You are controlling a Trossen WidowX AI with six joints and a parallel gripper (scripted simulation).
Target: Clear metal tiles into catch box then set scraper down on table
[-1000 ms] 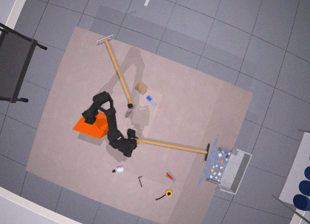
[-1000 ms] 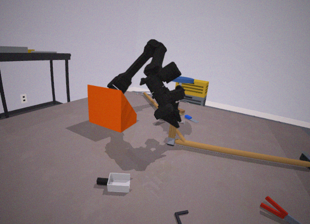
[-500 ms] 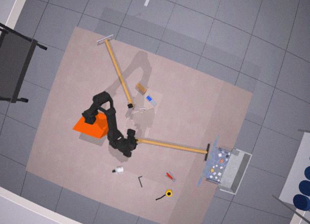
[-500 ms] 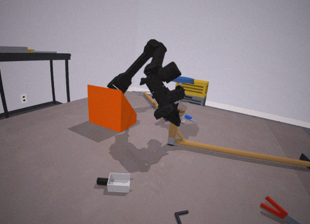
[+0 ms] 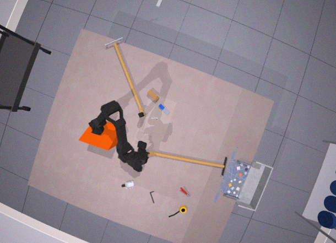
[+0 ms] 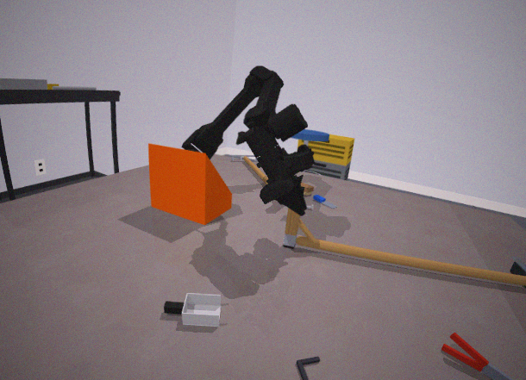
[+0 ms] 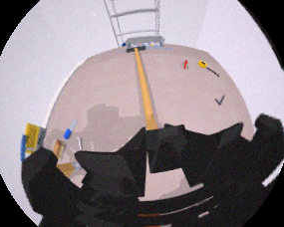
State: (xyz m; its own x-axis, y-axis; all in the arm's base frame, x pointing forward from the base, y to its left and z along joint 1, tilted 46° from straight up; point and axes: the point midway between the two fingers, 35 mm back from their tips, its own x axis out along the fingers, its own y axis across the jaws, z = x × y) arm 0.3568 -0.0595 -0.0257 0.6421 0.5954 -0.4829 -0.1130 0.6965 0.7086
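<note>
The long scraper (image 5: 187, 159) (image 6: 401, 261) (image 7: 144, 95) has a wooden shaft, an upright grip at its near end and a wide dark blade. It lies along the table with the blade just before the near edge of the steel bench plate (image 5: 226, 180). My gripper (image 5: 147, 153) (image 6: 299, 212) (image 7: 155, 128) is shut on the scraper's upright grip, whose foot is at the table; the fingers mostly hide its top. Many small tiles (image 5: 240, 174), white, orange, yellow and dark, lie scattered on the plate. The grey catch box (image 5: 251, 184) (image 7: 145, 40) adjoins the plate's far end; no tiles show in it.
A second long wooden tool (image 5: 128, 76) with a thin grey head lies at the upper left. A wooden block (image 5: 153, 95), a blue-handled tool (image 5: 164, 109), a screw (image 5: 154, 118), a white tray (image 6: 201, 310), a hex key (image 5: 152, 197), red pliers (image 5: 184, 191) and yellow tape (image 5: 183, 210) lie around.
</note>
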